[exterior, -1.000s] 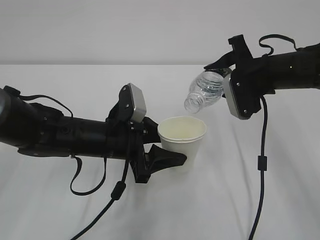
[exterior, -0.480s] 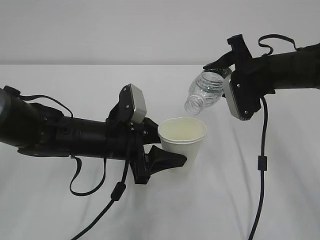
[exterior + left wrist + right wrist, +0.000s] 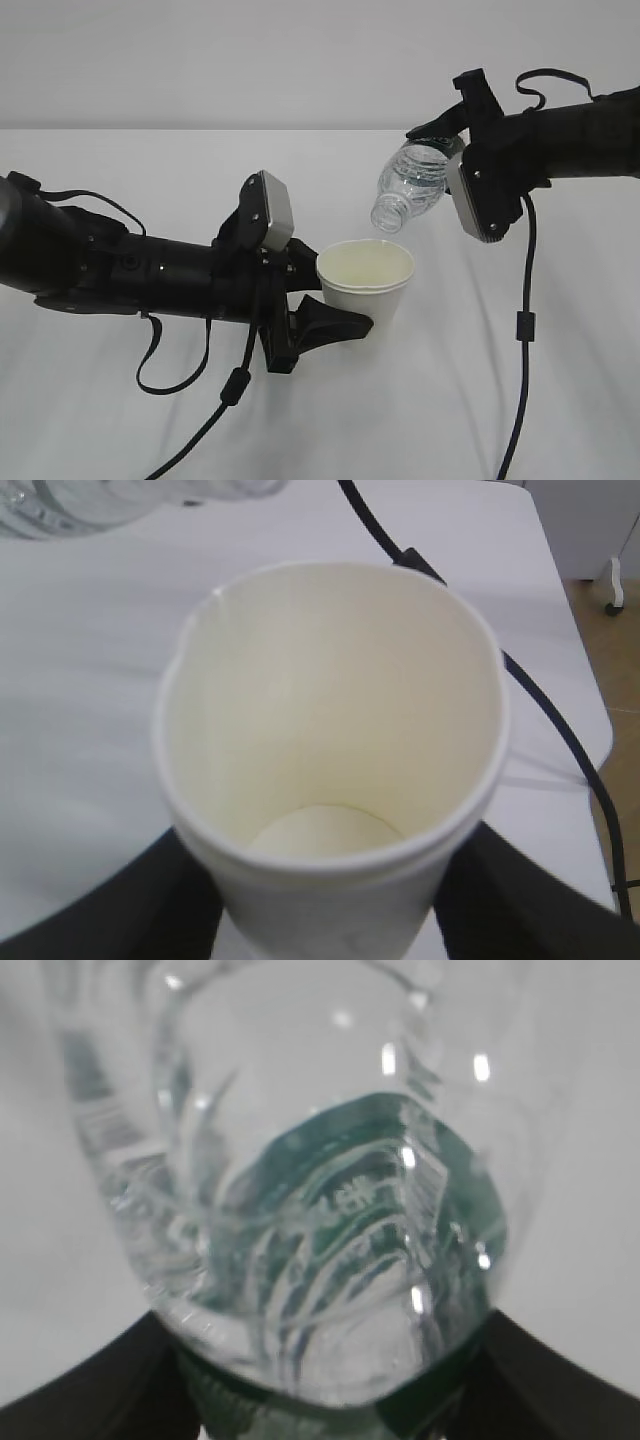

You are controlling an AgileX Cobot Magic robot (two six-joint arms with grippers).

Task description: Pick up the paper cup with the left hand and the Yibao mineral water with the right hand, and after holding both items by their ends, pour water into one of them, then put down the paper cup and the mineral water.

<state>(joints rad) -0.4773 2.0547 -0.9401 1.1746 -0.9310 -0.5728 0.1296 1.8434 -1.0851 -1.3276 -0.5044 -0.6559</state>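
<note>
The small white tapered paper cup (image 3: 365,285) sits upright in the left pincer (image 3: 325,315), which pinches it low on the wall from both sides; in the left wrist view the two dark fingers (image 3: 90,920) press the cup's base and its cream inside looks dry, with no water that I can see. The small clear ribbed plastic bottle of Yibao mineral water (image 3: 410,185) is pinched at its bottom end by the right pincer (image 3: 450,140). Its long axis slants down and to the left from that pincer, so the open mouth hangs just above the far right part of the cup's rim, not touching it.

I judge the pour turns on this relation: the mouth must stay over the opening, and the left arm is the nearer one to correct it.

Below is a plain white worktop (image 3: 560,400), with a pale wall (image 3: 300,60) behind. A black cable (image 3: 522,330) hangs from the right arm.
</note>
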